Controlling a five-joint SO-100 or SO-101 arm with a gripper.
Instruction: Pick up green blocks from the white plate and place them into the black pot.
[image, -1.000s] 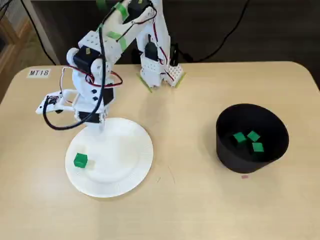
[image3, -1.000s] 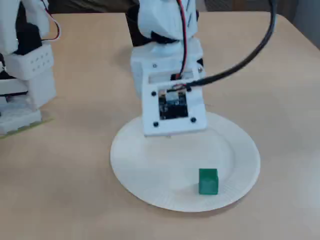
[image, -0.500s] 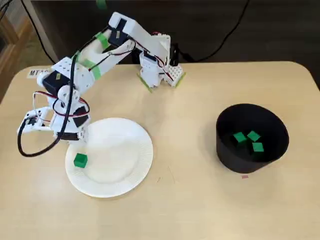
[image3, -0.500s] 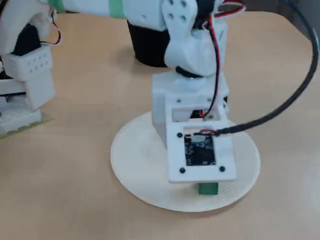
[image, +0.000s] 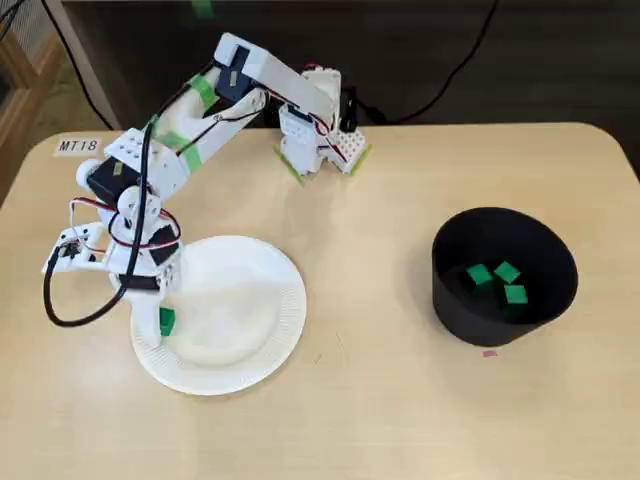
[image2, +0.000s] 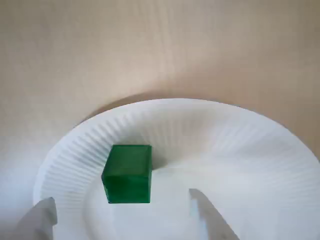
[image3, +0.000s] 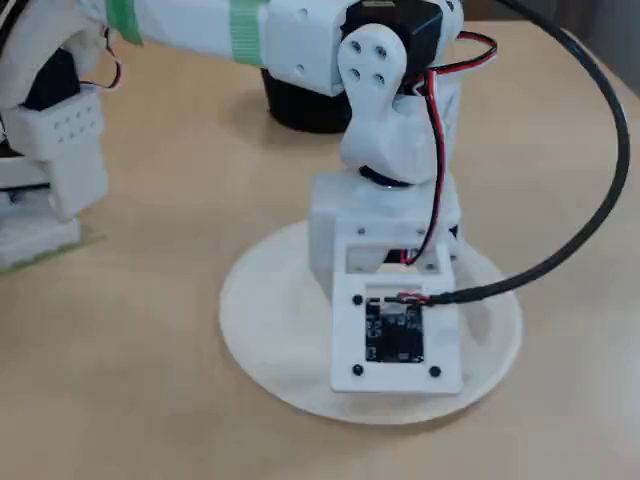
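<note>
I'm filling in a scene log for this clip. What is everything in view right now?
white plate: one, white, left part of the table in a fixed view
green block: one, green, on the plate near its rim
black pot: one, black, right part of the table
green blocks: three, green, inside the pot
label: one, white, reads MT18, far left corner
table: one, light wood
arm: one, white with green tape, reaching over the plate
tool: one, white, open, at the block on the plate
</note>
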